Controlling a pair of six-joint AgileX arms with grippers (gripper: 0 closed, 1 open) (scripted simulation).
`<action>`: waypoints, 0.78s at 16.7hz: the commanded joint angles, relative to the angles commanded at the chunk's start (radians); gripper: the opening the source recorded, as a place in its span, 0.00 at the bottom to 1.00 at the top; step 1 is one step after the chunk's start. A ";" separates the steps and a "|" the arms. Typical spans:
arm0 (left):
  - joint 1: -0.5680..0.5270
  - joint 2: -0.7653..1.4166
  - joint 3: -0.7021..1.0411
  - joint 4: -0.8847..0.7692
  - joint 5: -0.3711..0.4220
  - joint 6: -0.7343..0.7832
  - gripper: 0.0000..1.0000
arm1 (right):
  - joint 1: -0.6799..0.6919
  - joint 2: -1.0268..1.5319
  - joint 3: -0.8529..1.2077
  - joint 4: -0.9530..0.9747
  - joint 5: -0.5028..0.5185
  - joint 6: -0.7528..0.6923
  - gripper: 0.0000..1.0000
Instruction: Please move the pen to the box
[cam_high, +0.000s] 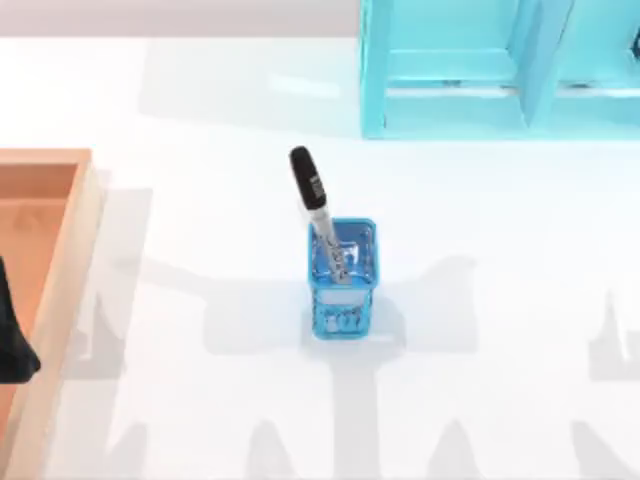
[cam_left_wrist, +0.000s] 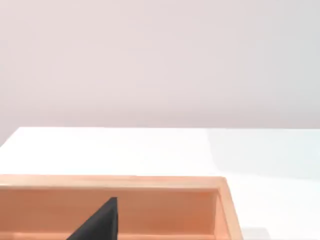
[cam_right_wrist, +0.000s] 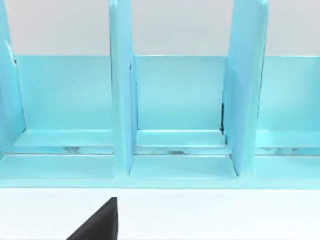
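Note:
The pen (cam_high: 318, 215), with a black cap and a silver-grey barrel, stands tilted in a small translucent blue cup (cam_high: 342, 280) near the middle of the table; its cap leans toward the back left. The box (cam_high: 62, 280), a shallow wooden tray with a tan rim and an orange-brown inside, lies at the table's left edge. A dark part of my left arm (cam_high: 12, 340) hangs over the box, far from the pen. In the left wrist view a black part of the left gripper (cam_left_wrist: 100, 222) sits above the box (cam_left_wrist: 150, 182). The right gripper (cam_right_wrist: 100, 222) faces the shelf.
A big cyan shelf unit (cam_high: 500, 70) stands at the back right, and its open compartments (cam_right_wrist: 180, 100) face the right wrist camera. White table surface lies between the cup and the box.

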 joint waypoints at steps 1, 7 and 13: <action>0.000 0.000 0.000 0.000 0.000 0.000 1.00 | 0.000 0.000 0.000 0.000 0.000 0.000 1.00; -0.072 0.160 0.037 0.156 0.030 -0.066 1.00 | 0.000 0.000 0.000 0.000 0.000 0.000 1.00; -0.236 0.687 0.095 0.563 0.087 -0.216 1.00 | 0.000 0.000 0.000 0.000 0.000 0.000 1.00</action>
